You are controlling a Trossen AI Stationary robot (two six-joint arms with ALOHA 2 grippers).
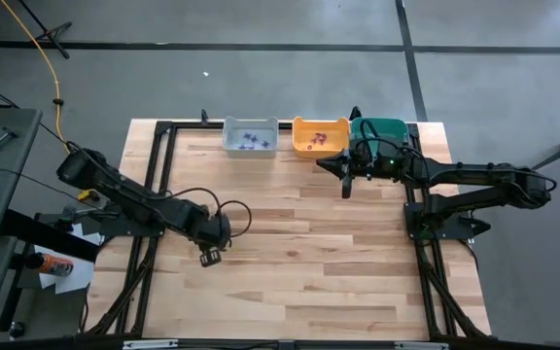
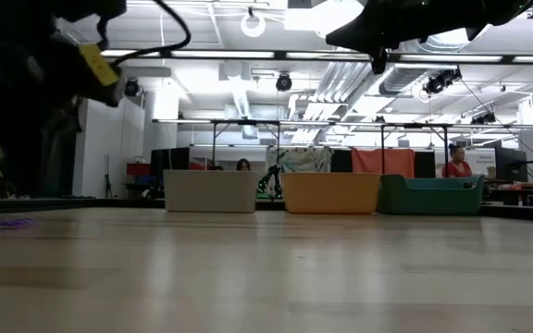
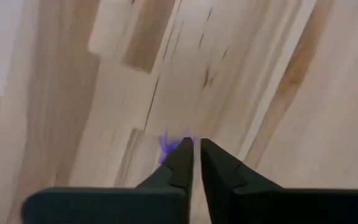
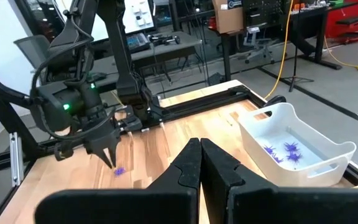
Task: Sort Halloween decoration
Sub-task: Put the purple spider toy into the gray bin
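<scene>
Left wrist view: a tiny purple spiky trinket (image 3: pixel 174 144) lies on the wooden desk (image 3: pixel 260 93), just at the tips of the left pincer (image 3: pixel 196 146), whose jaws stand nearly together with only a slim gap, holding nothing visible. More purple trinkets rest in the grey bin (image 1: pixel 250 137); reddish ones lie in the orange bin (image 1: pixel 320 135). The right pincer (image 1: pixel 346 185) hangs shut and empty near the bins. The trinket looks featherlight, thin and probably bendy; pinching its middle, low against the wood, seems safest.

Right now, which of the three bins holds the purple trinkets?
The grey bin, leftmost in the row, holds purple trinkets. The orange bin beside it holds reddish ones; the teal bin is partly hidden by the right arm.
</scene>
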